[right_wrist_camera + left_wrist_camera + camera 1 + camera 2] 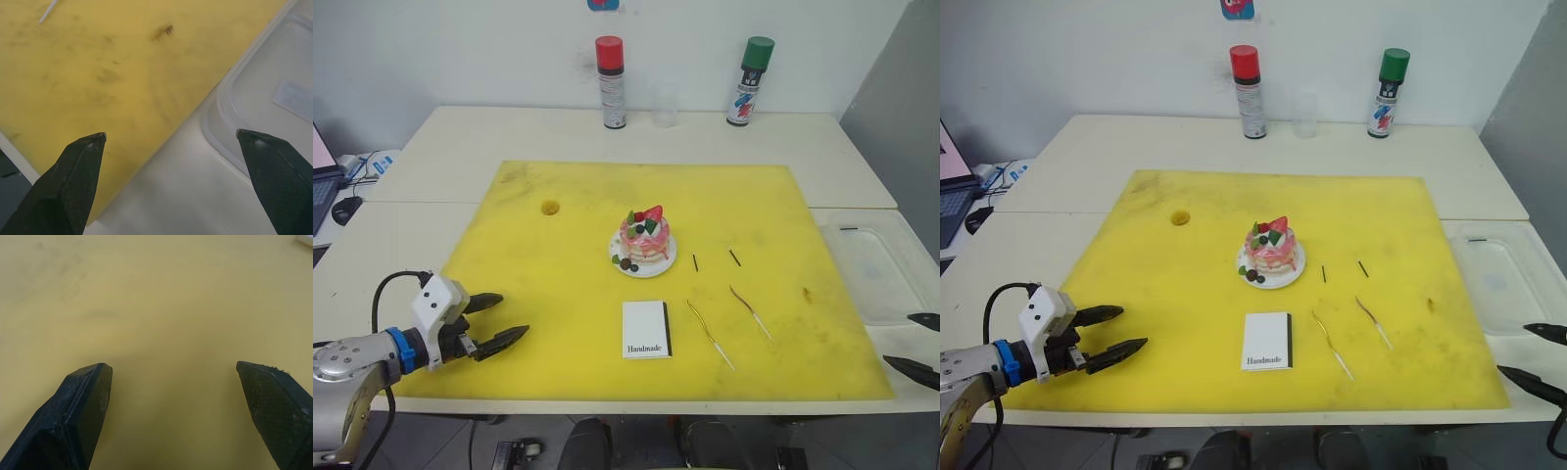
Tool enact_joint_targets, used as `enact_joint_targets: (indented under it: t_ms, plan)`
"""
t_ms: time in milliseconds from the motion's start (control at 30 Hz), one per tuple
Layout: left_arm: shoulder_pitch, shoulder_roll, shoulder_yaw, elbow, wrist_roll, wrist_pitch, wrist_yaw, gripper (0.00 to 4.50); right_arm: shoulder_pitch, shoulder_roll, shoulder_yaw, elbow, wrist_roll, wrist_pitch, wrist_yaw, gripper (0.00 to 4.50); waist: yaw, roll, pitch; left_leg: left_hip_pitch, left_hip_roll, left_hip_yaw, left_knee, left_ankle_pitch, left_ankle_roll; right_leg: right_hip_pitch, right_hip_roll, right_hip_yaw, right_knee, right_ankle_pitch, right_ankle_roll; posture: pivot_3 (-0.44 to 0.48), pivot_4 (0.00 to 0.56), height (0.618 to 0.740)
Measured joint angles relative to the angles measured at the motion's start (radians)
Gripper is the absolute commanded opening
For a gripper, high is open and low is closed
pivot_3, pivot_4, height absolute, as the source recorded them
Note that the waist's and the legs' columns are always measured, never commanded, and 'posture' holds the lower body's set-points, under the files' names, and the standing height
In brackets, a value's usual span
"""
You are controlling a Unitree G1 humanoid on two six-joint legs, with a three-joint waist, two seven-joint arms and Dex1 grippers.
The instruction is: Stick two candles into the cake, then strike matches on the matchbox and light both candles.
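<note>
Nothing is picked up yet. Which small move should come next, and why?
Probably move the open right gripper toward the nearer candle. Both candles lie flat on the yellow mat, the cake has none, and this gripper is empty at the mat's right edge.

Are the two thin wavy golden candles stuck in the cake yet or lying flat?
Lying flat: both candles rest on the yellow mat, apart from the cake.

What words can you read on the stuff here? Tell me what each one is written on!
"Handmade": black letters on the white matchbox lying on the yellow mat.
Red-capped spray can: label too small to read.
Green-capped spray can: label too small to read.
Clear lid beside the mat: a white sticker, too blurred to read.
</note>
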Motion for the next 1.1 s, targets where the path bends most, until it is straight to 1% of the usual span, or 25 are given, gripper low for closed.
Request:
enact_joint_targets:
  t_ms: [67,200,333,433,500,600,700,800,933,1100]
  plan:
    - [-0.035,0.0,-0.018,-0.032,-0.017,0.016,-0.008,4.5,0.005,0.019,-0.006,-0.03,0.003,0.007,-0.009,4.47,0.001,0.0,0.0,0.0,0.0,0.0,0.0,0.0,0.0,0.0,0.0,0.0,0.0,0.0,0.0,0.0,0.15,0.724]
    - [-0.119,0.008,-0.087,-0.12,-0.061,0.073,-0.029,4.5,0.017,0.045,-0.046,-0.16,0.049,0.064,-0.044,4.47,0.003,0.001,0.0,0.0,0.0,-0.001,0.0,0.0,0.0,0.0,0.0,0.0,0.0,0.0,0.001,0.0,0.15,0.724]
    - [-0.21,0.023,-0.16,-0.178,-0.094,0.132,-0.056,4.5,0.043,0.058,-0.085,-0.355,0.1,0.181,-0.103,4.47,0.002,0.001,0.0,-0.001,0.0,-0.001,0.0,0.0,0.0,0.0,0.0,-0.001,0.0,0.0,0.001,0.0,0.15,0.724]
    - [-0.26,0.019,-0.222,-0.232,-0.102,0.119,-0.094,4.5,0.048,0.068,-0.09,-0.523,0.161,0.282,-0.165,4.47,0.001,0.001,0.0,-0.001,0.0,-0.001,0.0,0.0,0.0,0.0,0.0,0.0,0.0,0.001,-0.001,0.0,0.15,0.724]
    - [-0.272,-0.009,-0.25,-0.252,-0.123,0.096,-0.124,4.5,0.052,0.094,-0.074,-0.621,0.177,0.33,-0.219,4.47,0.002,0.001,0.0,-0.001,0.0,-0.001,0.0,0.0,0.0,0.0,0.0,-0.001,0.0,0.001,-0.001,0.0,0.15,0.724]
    - [-0.274,-0.052,-0.278,-0.269,-0.156,0.068,-0.157,4.5,0.049,0.131,-0.003,-0.714,0.173,0.364,-0.3,4.47,0.003,0.0,0.0,-0.002,0.0,-0.002,0.0,0.0,0.0,0.0,0.0,-0.001,0.0,0.001,-0.001,0.0,0.15,0.724]
    - [-0.299,-0.113,-0.292,-0.268,-0.181,0.042,-0.159,4.5,0.019,0.179,0.157,-0.76,0.115,0.398,-0.429,4.47,0.002,-0.001,-0.001,-0.002,0.0,-0.002,0.002,0.0,0.0,0.0,0.0,-0.001,0.0,0.002,0.0,0.0,0.15,0.724]
    - [-0.301,-0.116,-0.297,-0.269,-0.191,0.042,-0.157,4.5,0.02,0.19,0.238,-0.773,0.069,0.424,-0.5,4.47,0.002,-0.001,-0.001,-0.001,0.0,-0.002,0.002,0.0,0.0,0.0,0.0,-0.001,0.0,0.001,0.0,0.0,0.15,0.724]
    - [-0.3,-0.116,-0.313,-0.29,-0.209,0.047,-0.156,4.5,0.014,0.235,0.354,-0.765,-0.003,0.429,-0.588,4.47,0.003,-0.001,-0.002,-0.002,0.0,-0.002,0.002,0.0,0.0,0.0,0.0,-0.001,0.0,0.001,0.0,0.0,0.15,0.724]
    - [-0.286,-0.117,-0.324,-0.316,-0.211,0.043,-0.154,4.5,-0.014,0.281,0.44,-0.705,-0.08,0.412,-0.658,4.47,0.002,-0.001,-0.002,-0.002,0.0,-0.002,0.001,0.0,0.0,0.0,0.0,-0.001,0.0,0.001,0.0,0.0,0.15,0.724]
